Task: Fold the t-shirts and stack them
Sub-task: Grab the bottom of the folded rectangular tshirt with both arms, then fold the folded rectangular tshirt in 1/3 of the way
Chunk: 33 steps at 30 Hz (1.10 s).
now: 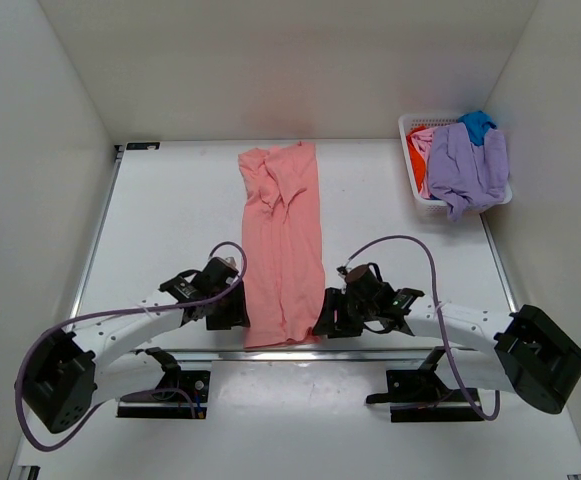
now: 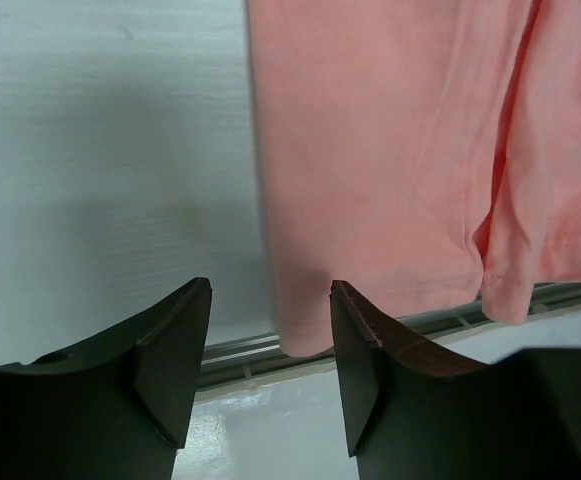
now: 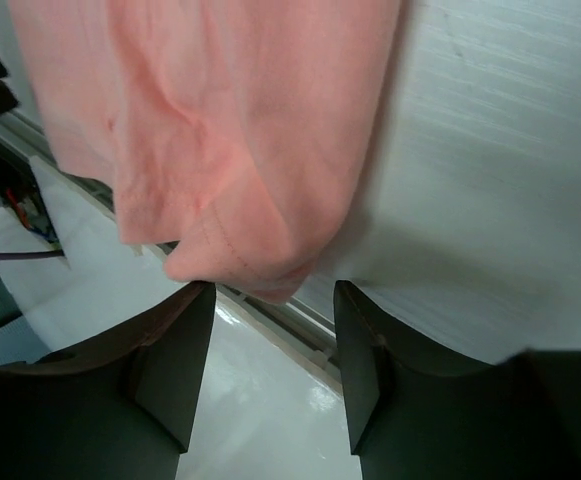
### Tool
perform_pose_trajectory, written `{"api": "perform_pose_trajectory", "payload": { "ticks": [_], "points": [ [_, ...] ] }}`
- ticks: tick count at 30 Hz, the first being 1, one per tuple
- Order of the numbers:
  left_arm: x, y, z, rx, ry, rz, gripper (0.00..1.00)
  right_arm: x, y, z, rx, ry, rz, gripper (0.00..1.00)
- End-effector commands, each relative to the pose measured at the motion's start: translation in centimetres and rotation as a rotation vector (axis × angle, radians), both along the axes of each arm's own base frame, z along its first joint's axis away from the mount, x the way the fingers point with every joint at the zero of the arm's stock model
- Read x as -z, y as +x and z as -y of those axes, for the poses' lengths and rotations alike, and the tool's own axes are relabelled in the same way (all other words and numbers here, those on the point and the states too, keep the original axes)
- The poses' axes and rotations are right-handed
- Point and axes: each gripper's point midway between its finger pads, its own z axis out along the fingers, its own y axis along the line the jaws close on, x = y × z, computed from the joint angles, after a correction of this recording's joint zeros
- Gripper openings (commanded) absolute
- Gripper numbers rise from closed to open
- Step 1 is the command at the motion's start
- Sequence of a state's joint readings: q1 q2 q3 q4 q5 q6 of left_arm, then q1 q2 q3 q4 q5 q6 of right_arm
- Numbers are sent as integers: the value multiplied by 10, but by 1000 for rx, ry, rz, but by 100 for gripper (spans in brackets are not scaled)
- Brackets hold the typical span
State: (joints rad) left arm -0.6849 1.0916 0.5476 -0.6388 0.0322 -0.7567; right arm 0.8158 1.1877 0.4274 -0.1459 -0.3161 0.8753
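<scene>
the salmon-pink t-shirt (image 1: 283, 245) lies as a long narrow strip down the middle of the bench (image 1: 170, 220), its near hem drooping just over the metal rail (image 2: 250, 355) at the near edge. my left tool (image 2: 270, 295) sits at the hem's left corner and my right tool (image 3: 273, 295) at its right corner. both have their jaws apart with nothing clamped.

my worry is the grip. on the right, the corner is a bunched roll of layers, so closing there could catch only the top ply and the fold would open when lifted. on the left, the cloth barely reaches the gap, so the jaws may close on air or on the rail. uneven grabs would skew the next fold.

the lavender shirt (image 1: 470, 165) and the others wait in the basket (image 1: 428, 208), far right, well apart.
</scene>
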Motion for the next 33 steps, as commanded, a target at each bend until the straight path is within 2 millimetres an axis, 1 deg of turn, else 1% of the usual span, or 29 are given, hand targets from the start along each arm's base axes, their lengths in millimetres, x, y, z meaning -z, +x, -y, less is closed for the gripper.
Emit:
{"api": "perform_pose_trajectory", "payload": {
  "ticks": [1,2,3,6,7,9,10,13,15,16,17,18,19,21,22,23,24,25,27,29,30,32,33],
  "points": [
    [3,-4,10,-9,-42,-4,62,-22,11,-17,17,100,33,49],
    [6,-7,12,2,-42,-12,63,-21,9,-16,18,96,25,51],
    [6,-7,13,2,-47,-11,62,-20,7,-16,19,100,15,52],
    [13,-17,18,32,-38,-37,62,-27,10,-18,31,132,24,53],
    [11,-15,22,29,-50,-31,62,-25,10,-17,38,130,20,53],
    [12,-20,25,44,-41,-35,61,-23,9,-16,44,124,14,54],
    [15,-23,26,40,-34,-44,61,-20,8,-15,45,121,-2,53],
    [16,-24,25,36,-30,-48,60,-17,9,-16,43,111,4,54],
    [17,-28,24,36,-27,-48,58,-12,4,-16,34,96,-8,51],
    [14,-27,27,32,-42,-43,56,-10,6,-15,39,90,-5,47],
    [16,-29,27,25,-45,-50,53,-10,6,-15,37,86,-1,42],
    [14,-30,28,27,-55,-48,41,-5,3,-14,34,68,-16,30],
    [16,-31,27,29,-50,-54,30,-5,2,-15,24,62,-11,14],
    [17,-33,24,26,-38,-61,17,-1,-1,-13,15,42,-16,0],
    [19,-35,21,30,-31,-63,12,2,-5,-12,-1,35,-19,0],
    [21,-38,18,26,-22,-75,11,7,-12,-9,-12,11,-41,0],
    [22,-40,17,30,-24,-75,9,4,-11,-11,-19,15,-34,0],
    [26,-45,16,40,-26,-89,6,6,-13,-10,-30,5,-36,0],
    [27,-47,14,30,-33,-93,1,10,-23,-7,-63,-12,-55,0],
    [28,-50,11,29,-31,-106,0,16,-33,-3,-85,-31,-84,0],
    [29,-51,9,32,-22,-110,0,13,-34,-4,-96,-29,-86,0],
    [25,-45,6,22,-16,-98,0,11,-37,-4,-120,-31,-88,0],
    [17,-40,9,36,-19,-83,0,7,-36,-5,-125,-25,-93,0]
  ]
}}
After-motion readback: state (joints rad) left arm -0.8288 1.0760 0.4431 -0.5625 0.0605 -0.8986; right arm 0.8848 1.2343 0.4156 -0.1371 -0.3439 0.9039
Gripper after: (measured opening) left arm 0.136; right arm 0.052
